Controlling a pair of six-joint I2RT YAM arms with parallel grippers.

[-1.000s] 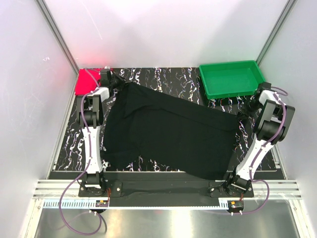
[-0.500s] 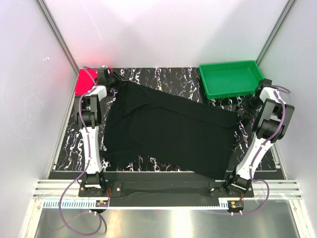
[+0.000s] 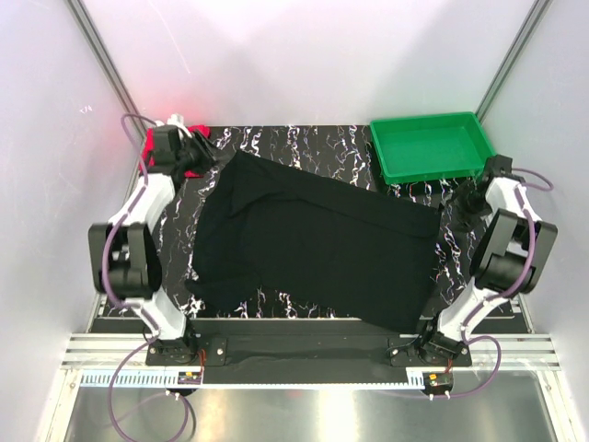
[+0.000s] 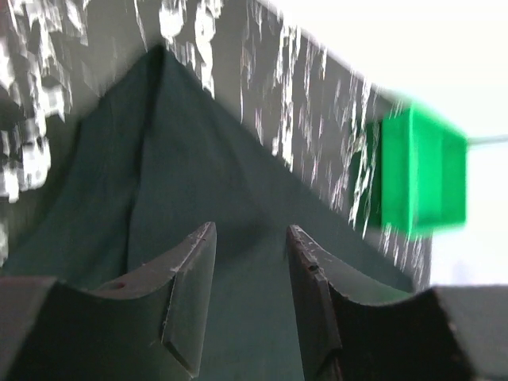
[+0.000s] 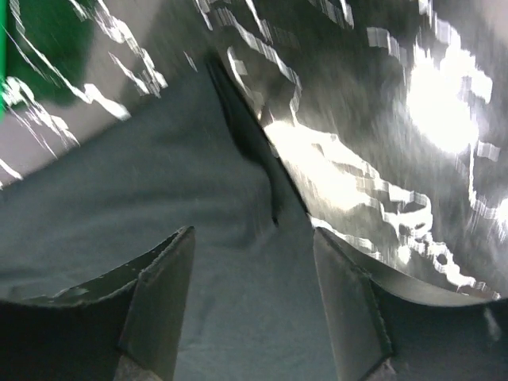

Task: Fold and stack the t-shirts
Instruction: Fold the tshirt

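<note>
The left gripper [image 4: 251,232] and right gripper [image 5: 254,232] have let go, jaws parted and empty; the black t-shirt [image 3: 313,244] lies spread flat, apparently ready for folding.

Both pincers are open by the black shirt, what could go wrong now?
The black t-shirt lies skewed and rumpled at its left, so a fold may come out crooked. Its near corner lies by the right arm's base and could snag. The right pincer sits close to the green tray and might bump it.
</note>
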